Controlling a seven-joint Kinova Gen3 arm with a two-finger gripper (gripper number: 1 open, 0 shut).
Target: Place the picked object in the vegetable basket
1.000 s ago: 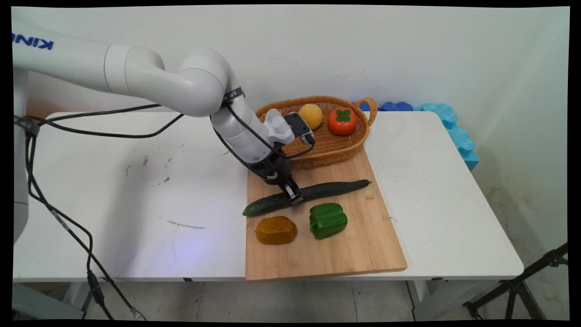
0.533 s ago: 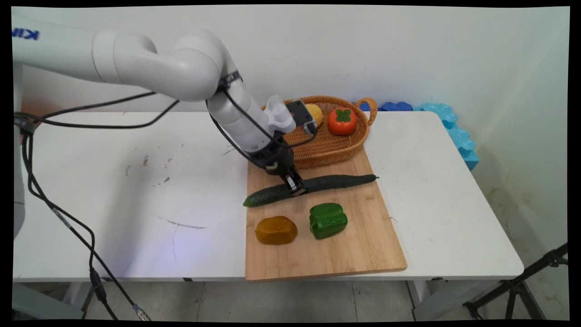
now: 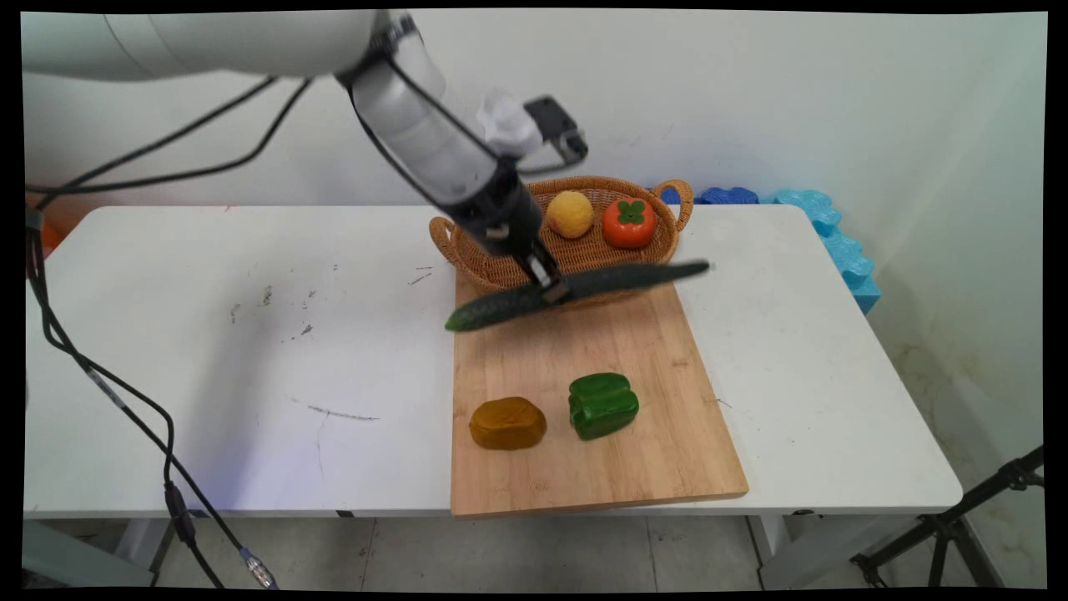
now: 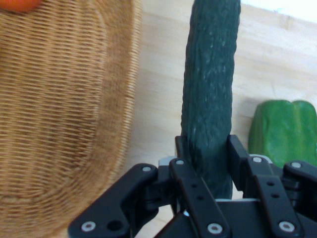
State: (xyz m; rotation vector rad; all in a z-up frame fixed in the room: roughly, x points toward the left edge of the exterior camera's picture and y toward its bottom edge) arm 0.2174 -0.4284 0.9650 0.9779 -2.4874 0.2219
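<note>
Cucumber [image 3: 576, 290] hangs clamped mid-length in the gripper [image 4: 205, 153], above the cutting board's [image 3: 584, 467] far edge by the basket [image 3: 584, 259]; its long overhanging ends could twist it loose.

You have the cutting board [image 3: 601, 467] on the table [image 3: 209, 351], right of centre, with the basket [image 3: 501, 265] at its far end. In the basket sit 2 fruits: lemon [image 3: 570, 214] left, persimmon [image 3: 629, 223] right. The cucumber [image 3: 576, 288] hangs crosswise above the board's far end, before the basket. Nearer you on the board lie the potato [image 3: 507, 423] left, pepper [image 3: 602, 405] right.
</note>
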